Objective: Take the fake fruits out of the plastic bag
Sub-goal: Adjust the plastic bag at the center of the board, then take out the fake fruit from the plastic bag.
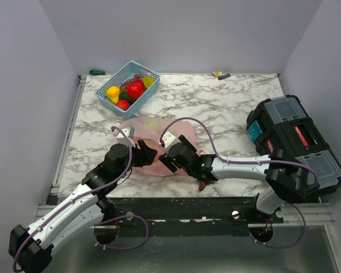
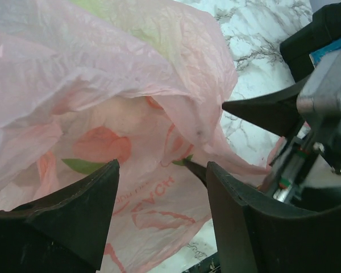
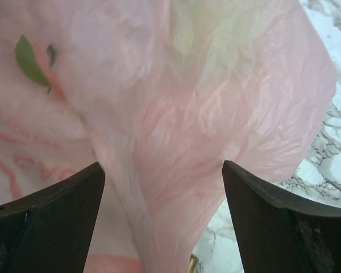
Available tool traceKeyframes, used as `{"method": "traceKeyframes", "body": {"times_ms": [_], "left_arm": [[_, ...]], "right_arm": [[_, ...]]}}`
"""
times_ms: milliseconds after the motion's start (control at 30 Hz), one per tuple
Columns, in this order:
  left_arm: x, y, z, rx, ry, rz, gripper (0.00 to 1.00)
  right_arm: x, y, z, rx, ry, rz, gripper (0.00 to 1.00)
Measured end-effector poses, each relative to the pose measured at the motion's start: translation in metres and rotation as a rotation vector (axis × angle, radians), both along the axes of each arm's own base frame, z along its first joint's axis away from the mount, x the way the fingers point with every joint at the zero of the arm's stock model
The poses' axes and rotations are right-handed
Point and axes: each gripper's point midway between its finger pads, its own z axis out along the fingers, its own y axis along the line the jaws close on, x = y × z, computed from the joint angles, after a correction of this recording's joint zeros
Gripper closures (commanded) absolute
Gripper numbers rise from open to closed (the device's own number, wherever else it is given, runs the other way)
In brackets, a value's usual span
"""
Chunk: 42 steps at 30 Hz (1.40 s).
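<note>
The pink plastic bag (image 1: 149, 129) lies crumpled on the marble table between my two grippers. A yellow-green fake fruit (image 1: 152, 123) shows faintly through its far side. My left gripper (image 1: 146, 152) is open at the bag's near left edge. In the left wrist view the bag (image 2: 131, 114) fills the space ahead and sits between the spread fingers (image 2: 74, 216). My right gripper (image 1: 168, 156) is open at the bag's near right edge. In the right wrist view a fold of the bag (image 3: 176, 142) hangs between its fingers (image 3: 273, 222). Neither gripper clamps the bag.
A light blue basket (image 1: 118, 75) at the back left holds red, yellow and green fake fruits (image 1: 135, 89). A black toolbox (image 1: 292, 139) stands at the right. A small brown piece (image 1: 204, 185) lies under the right arm. A screwdriver (image 1: 96, 72) lies at the back edge.
</note>
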Motion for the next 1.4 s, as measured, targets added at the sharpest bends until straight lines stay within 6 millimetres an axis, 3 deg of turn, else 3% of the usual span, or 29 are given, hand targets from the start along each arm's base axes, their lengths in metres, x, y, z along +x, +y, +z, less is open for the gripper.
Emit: {"method": "traceKeyframes", "body": {"times_ms": [100, 200, 233, 367, 467, 700, 833, 967, 1100, 1167, 1400], "left_arm": [[-0.008, 0.007, -0.005, -0.022, -0.011, 0.007, 0.37], [-0.012, 0.006, -0.006, -0.035, -0.017, -0.007, 0.37], [-0.013, 0.006, -0.006, -0.039, -0.018, -0.014, 0.37], [-0.015, 0.002, -0.008, -0.039, -0.010, -0.036, 0.37], [-0.016, 0.001, -0.011, -0.034, 0.003, -0.045, 0.37], [-0.018, 0.001, -0.020, -0.044, 0.012, -0.044, 0.37], [-0.013, -0.003, -0.032, -0.018, 0.061, -0.033, 0.40], [-0.002, -0.007, -0.048, 0.030, 0.137, -0.001, 0.35], [0.006, -0.014, -0.066, 0.055, 0.196, 0.011, 0.14], [0.010, -0.019, -0.078, 0.066, 0.229, 0.017, 0.09], [0.032, -0.038, -0.102, 0.093, 0.293, 0.030, 0.09]], "right_arm": [[0.017, 0.002, -0.005, 0.005, -0.073, -0.067, 0.43], [0.032, 0.002, -0.005, 0.000, -0.150, -0.124, 0.90], [0.036, 0.002, -0.004, -0.003, -0.171, -0.139, 0.99], [0.045, 0.007, 0.008, 0.011, -0.216, -0.162, 0.99], [0.045, 0.016, 0.030, 0.076, -0.221, -0.146, 0.99], [0.012, 0.055, 0.111, 0.349, -0.130, 0.077, 0.99], [-0.006, 0.058, 0.137, 0.459, -0.087, 0.136, 0.99], [-0.014, 0.052, 0.133, 0.483, -0.052, 0.139, 0.99], [-0.019, 0.046, 0.111, 0.455, -0.007, 0.123, 0.99], [-0.021, 0.042, 0.100, 0.441, 0.010, 0.116, 0.99], [-0.027, 0.032, 0.085, 0.425, 0.041, 0.101, 0.99]]}}
